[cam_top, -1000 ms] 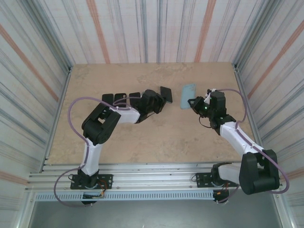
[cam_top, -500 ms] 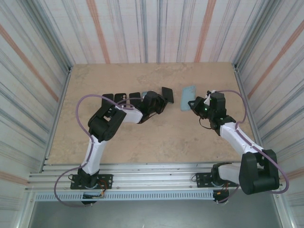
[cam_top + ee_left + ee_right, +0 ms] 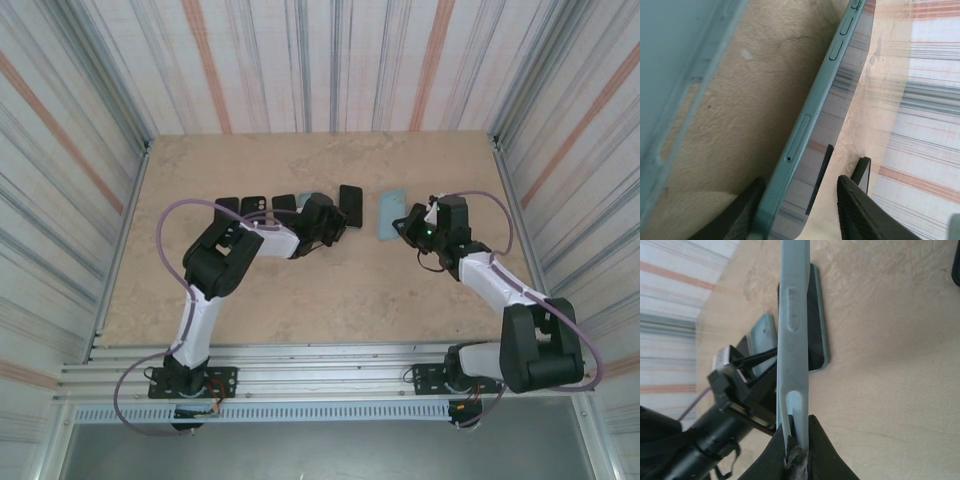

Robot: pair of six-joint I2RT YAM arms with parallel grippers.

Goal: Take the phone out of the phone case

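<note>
The phone (image 3: 350, 205) lies dark and flat on the table, out of its case. In the left wrist view its teal edge (image 3: 810, 125) and mirror-like screen run between the fingers of my left gripper (image 3: 800, 182), which stands open; the left finger (image 3: 742, 207) is beside the phone's edge and the right finger (image 3: 865, 212) is well clear. My left gripper (image 3: 330, 218) sits just left of the phone. The pale blue phone case (image 3: 390, 214) is empty and held up above the table. My right gripper (image 3: 794, 432) is shut on the case's lower rim (image 3: 792, 340).
A row of several dark flat slabs (image 3: 255, 206) lies on the table left of my left gripper. Striped walls (image 3: 320, 60) enclose the table on three sides. Bare tabletop (image 3: 330, 290) stretches toward the arm bases.
My left gripper has opened and let go of the phone, which has settled flat on the table. The right gripper has lowered the case and shifted it slightly left.
</note>
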